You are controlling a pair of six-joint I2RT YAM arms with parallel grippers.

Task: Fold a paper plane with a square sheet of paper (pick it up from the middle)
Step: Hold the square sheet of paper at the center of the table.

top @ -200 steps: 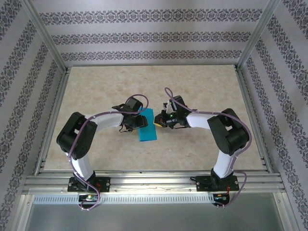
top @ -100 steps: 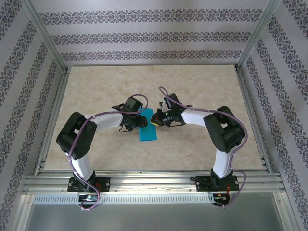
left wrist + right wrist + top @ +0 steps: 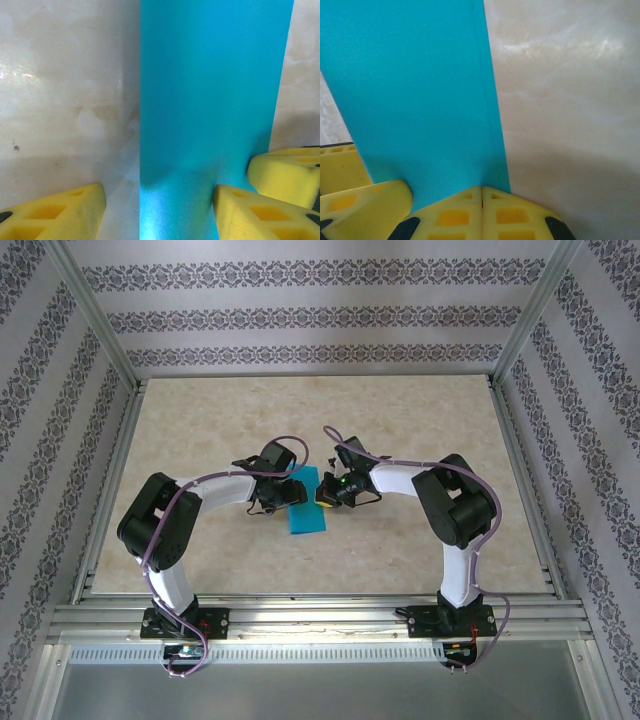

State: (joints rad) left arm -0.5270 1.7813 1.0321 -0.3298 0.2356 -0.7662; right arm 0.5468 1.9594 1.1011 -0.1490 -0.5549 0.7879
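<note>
The square sheet of paper (image 3: 306, 510) lies on the table as a narrow teal-blue rectangle, folded over. In the left wrist view the paper (image 3: 210, 100) runs straight away from the camera. My left gripper (image 3: 160, 210) is open, one yellow finger (image 3: 60, 215) on bare table left of the paper and the other (image 3: 250, 212) over its right part. My right gripper (image 3: 481, 192) is shut, its tips together on the right long edge of the paper (image 3: 420, 90). In the top view the left gripper (image 3: 290, 492) and right gripper (image 3: 325, 495) meet over the strip's far half.
The beige marbled tabletop (image 3: 420, 430) spreads wide around the paper, bounded by an aluminium frame (image 3: 300, 590) at the near edge and patterned walls. A yellow finger of the left gripper (image 3: 350, 190) shows at the left of the right wrist view.
The right arm has come down, bringing its shut gripper onto the paper's right edge. The left arm and the paper have stayed in place.
</note>
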